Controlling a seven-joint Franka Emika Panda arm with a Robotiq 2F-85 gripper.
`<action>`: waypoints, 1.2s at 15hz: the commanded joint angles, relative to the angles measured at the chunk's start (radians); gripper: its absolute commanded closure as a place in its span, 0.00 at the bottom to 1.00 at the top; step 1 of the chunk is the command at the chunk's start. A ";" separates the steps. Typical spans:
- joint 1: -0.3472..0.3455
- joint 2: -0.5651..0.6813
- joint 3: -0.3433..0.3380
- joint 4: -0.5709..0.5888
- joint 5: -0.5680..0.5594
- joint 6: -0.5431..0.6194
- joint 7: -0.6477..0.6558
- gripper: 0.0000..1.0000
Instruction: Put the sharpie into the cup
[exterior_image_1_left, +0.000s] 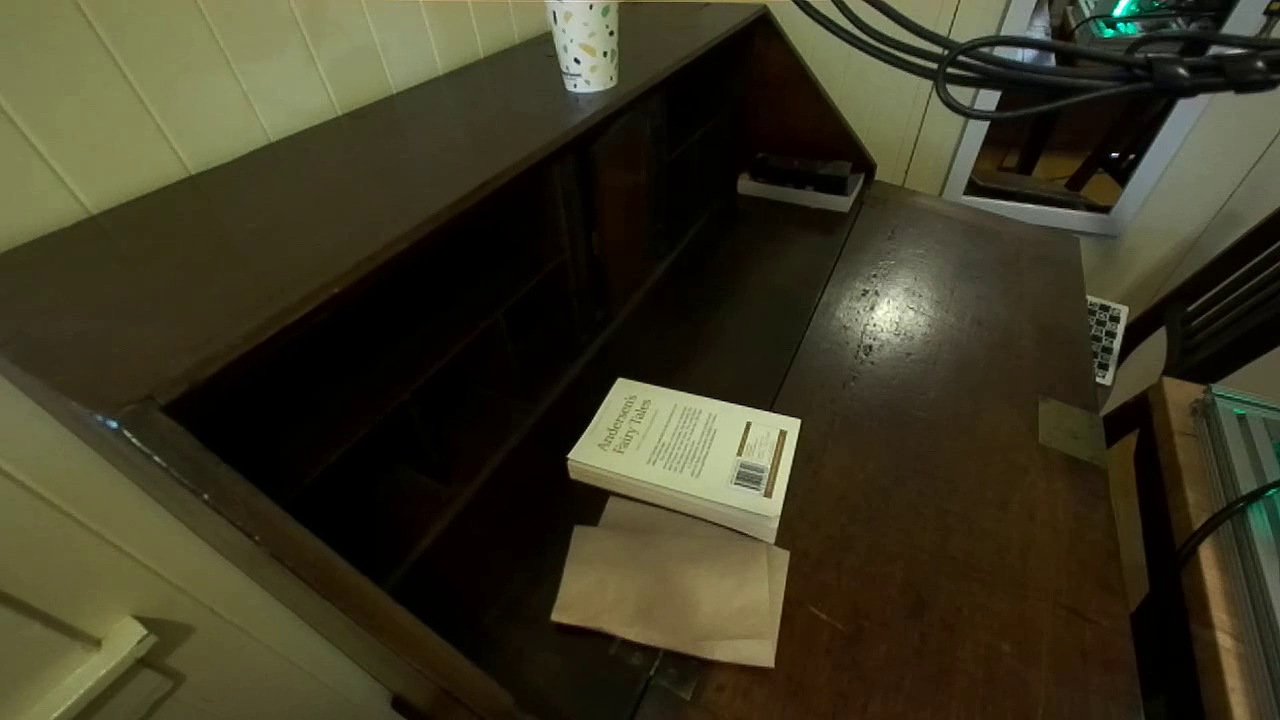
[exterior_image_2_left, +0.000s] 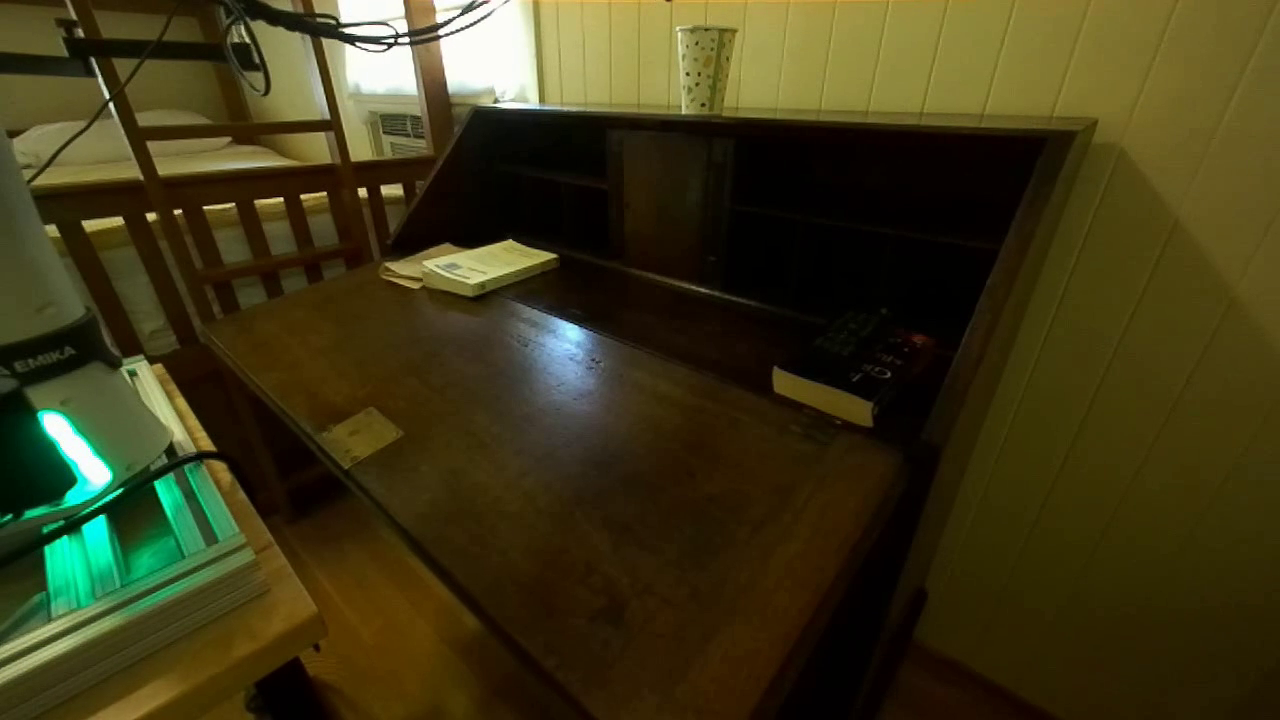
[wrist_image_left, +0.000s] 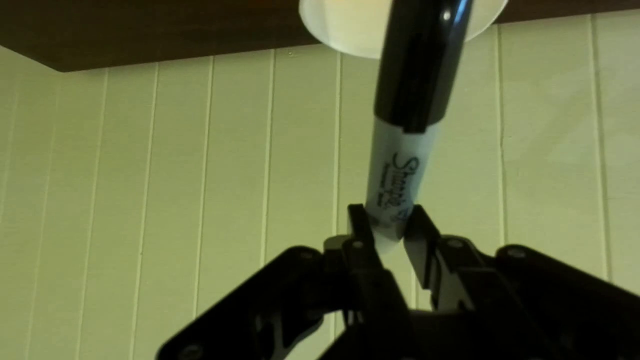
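The sharpie (wrist_image_left: 400, 165) has a black cap and a light grey barrel. In the wrist view, my gripper (wrist_image_left: 388, 212) is closed with its fingertips on both sides of the barrel's tail end. The cap points away from the fingers and passes across the pale round rim of the cup (wrist_image_left: 345, 32). I cannot tell whether the cap is above, in front of or inside the cup. The white speckled cup stands upright on the desk's top ledge in both exterior views (exterior_image_1_left: 588, 50) (exterior_image_2_left: 705, 75). Gripper and sharpie are outside both exterior views.
The dark wooden desk (exterior_image_1_left: 900, 450) has a narrow top ledge (exterior_image_1_left: 330, 170) against a panelled wall. A white book (exterior_image_1_left: 690, 450) and brown paper (exterior_image_1_left: 670, 590) lie on the desk. A dark thick book (exterior_image_2_left: 850, 370) lies at its far end. Black cables (exterior_image_1_left: 1000, 65) hang above.
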 joint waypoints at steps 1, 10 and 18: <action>0.040 0.054 -0.069 0.059 -0.035 0.046 0.066 0.94; 0.165 0.169 -0.224 0.123 -0.002 0.142 0.121 0.94; 0.285 0.220 -0.373 0.107 0.015 0.205 0.154 0.94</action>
